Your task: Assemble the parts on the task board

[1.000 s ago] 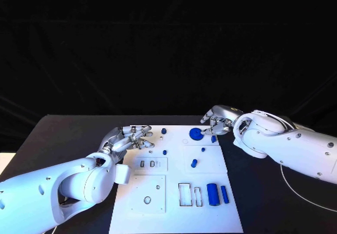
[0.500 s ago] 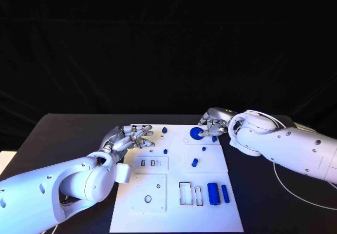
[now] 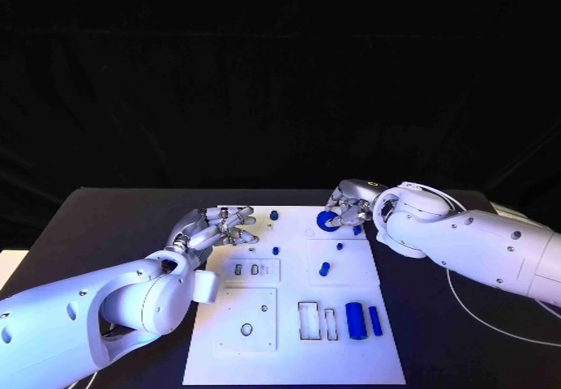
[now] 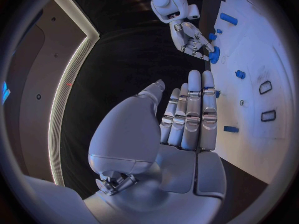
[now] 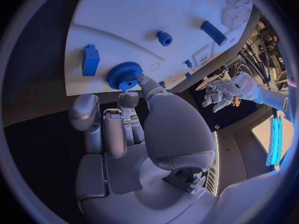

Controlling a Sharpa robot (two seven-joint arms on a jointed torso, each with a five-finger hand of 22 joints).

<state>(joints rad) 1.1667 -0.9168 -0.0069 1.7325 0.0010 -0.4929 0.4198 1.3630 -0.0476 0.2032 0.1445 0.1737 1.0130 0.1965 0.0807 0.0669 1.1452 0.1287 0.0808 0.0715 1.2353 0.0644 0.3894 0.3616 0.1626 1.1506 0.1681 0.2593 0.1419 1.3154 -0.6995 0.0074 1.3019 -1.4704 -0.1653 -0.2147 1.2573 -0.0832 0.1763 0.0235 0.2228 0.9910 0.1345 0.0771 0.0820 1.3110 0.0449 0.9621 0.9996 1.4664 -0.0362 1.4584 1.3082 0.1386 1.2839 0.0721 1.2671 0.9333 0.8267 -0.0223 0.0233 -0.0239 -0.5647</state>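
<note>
Left hand (image 3: 219,228) hovered at the task board's (image 3: 293,356) left far corner, fingers extended and close together in its wrist view, holding nothing. On the board, moving rightward: a small blue peg (image 3: 274,216) near the far edge, another small peg (image 3: 276,252) below it, white insets with slots (image 3: 253,270) toward the middle, a rectangular cut-out (image 3: 307,322) nearer the robot, then a thick blue cylinder (image 3: 354,320) and a thin blue bar (image 3: 374,321) lying side by side near the right edge. At the far right of the board, the right hand (image 3: 349,207) had the blue gear (image 3: 328,221) pinched at its rim between the thumb and a finger (image 5: 144,82), other fingers curled back; in the right wrist view the gear sat at the board's edge, and whether it rested on the board or was lifted clear could not be told. A blue block (image 5: 91,60) stood just beside it. Step in hand, by judgement: handling the gear for seating. Next move likely calls for lining its centre hole over its post and pressing down level; a tilt could jam it.
</note>
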